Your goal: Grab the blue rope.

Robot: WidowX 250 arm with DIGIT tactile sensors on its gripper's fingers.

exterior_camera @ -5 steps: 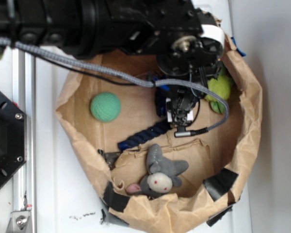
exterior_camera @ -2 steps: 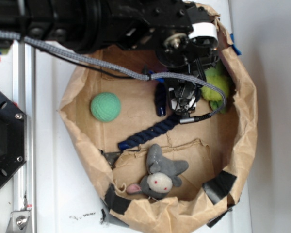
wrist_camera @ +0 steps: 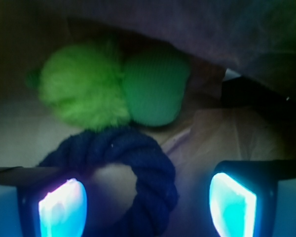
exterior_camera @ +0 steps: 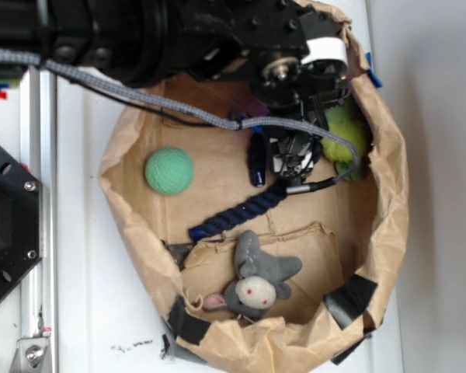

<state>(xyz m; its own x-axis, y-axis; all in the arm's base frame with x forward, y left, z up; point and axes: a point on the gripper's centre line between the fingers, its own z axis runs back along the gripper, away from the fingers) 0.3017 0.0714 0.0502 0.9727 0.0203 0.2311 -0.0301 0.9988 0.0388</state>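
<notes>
Jaws parted, gripper (wrist_camera: 147,197) low over blue rope (wrist_camera: 138,168) loop, lower left of wrist frame. Shift left to straddle strand, avoid green plush (wrist_camera: 84,89), then clench.

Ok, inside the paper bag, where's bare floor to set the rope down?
Free: bag floor right of the blue rope, above the grey plush; also below the green ball. Crowded: top, where the gripper, rope loop and green plush bunch together.

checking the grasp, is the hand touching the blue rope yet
Cannot tell. In the wrist view the blue rope loops between the open hand fingers, overlapping the left finger; contact is unclear.
</notes>
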